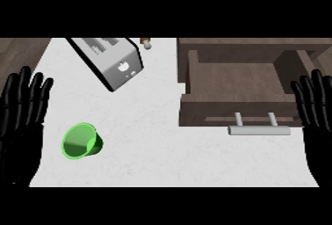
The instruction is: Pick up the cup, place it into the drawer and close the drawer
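Observation:
A green cup [81, 140] stands upright on the white counter [168, 158] at the lower left, its mouth facing up. At the upper right stands a brown wooden drawer [236, 83], pulled open, with a grey bar handle [258, 129] on its front. My left hand [23, 110] rests open at the left edge, fingers up, just left of the cup and apart from it. Along the right edge my right hand [315, 110] rests open beside the drawer's right side. Neither hand holds anything.
A grey slab-like appliance [113, 59] with a dark face lies tilted at the counter's upper left. A small brown object [146, 42] sits behind it at the top edge. White counter stretches between the cup and the drawer.

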Tool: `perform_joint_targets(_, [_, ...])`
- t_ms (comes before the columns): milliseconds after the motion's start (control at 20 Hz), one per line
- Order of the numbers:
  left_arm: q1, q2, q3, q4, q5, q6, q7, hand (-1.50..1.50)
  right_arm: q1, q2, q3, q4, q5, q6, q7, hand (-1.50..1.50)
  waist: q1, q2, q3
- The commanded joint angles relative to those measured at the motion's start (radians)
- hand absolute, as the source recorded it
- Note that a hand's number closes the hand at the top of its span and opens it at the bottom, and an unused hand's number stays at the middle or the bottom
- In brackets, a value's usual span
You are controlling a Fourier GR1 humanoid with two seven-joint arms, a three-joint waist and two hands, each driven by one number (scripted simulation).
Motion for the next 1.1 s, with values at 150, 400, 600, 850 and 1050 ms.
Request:
perform_joint_targets(150, [0.002,0.149,-0.025,0.053,0.349,-0.385,-0.067,-1.50,0.012,0.010,0.004,0.005,-0.003,0.009,-0.052,-1.50,-0.018,-0.012,-0.004])
perform_joint_targets(400, [0.115,0.257,-0.041,0.193,0.634,-0.627,0.011,-1.50,-0.007,-0.035,0.043,0.045,-0.029,0.079,0.032,-1.50,0.003,-0.003,-0.005])
perform_joint_targets(600, [-0.011,0.420,0.099,0.398,0.874,-0.800,0.027,-1.50,-0.067,-0.025,0.062,0.079,-0.024,0.076,0.057,-1.50,-0.011,-0.005,-0.002])
perform_joint_targets(850, [-0.133,0.476,0.148,0.717,0.826,-0.959,0.001,-1.50,-0.096,-0.040,0.013,0.175,-0.069,0.122,-0.002,-1.50,-0.015,-0.010,0.000])
perform_joint_targets(1050, [-0.158,0.381,0.165,0.870,0.590,-1.049,-0.101,-1.50,-0.156,-0.059,-0.037,0.234,-0.078,0.130,-0.013,-1.50,-0.011,-0.010,-0.001])
